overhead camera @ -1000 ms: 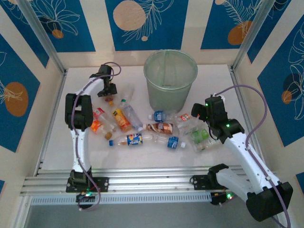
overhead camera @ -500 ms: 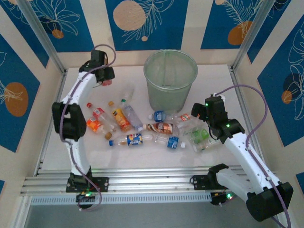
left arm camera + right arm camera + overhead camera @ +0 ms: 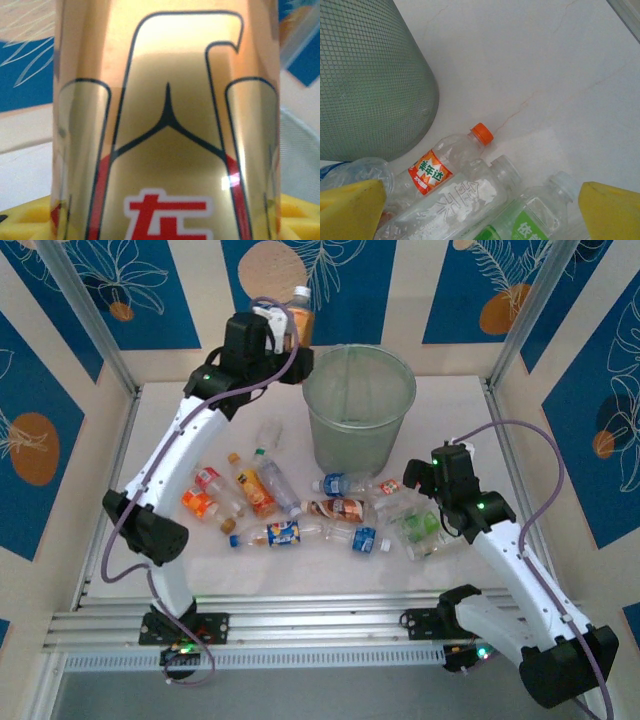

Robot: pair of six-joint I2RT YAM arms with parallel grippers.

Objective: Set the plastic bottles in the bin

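Beside the bin (image 3: pixel 352 440), just beyond the left of its rim, the left end effector (image 3: pixel 283 332) was clamped on an upright amber bottle (image 3: pixel 299 322) with a white cap. Its gold label (image 3: pixel 165 125) bore dark outlines and a red Chinese character cut off below. Right of the bin, the right end effector (image 3: pixel 480 212) gaped wide and empty over an orange-capped bottle (image 3: pixel 452 155), whose orange label carried white Chinese characters, and a green-labelled bottle (image 3: pixel 530 220). Other plastic bottles (image 3: pixel 285 532) lay on the counter (image 3: pixel 450 400) in front of the bin.
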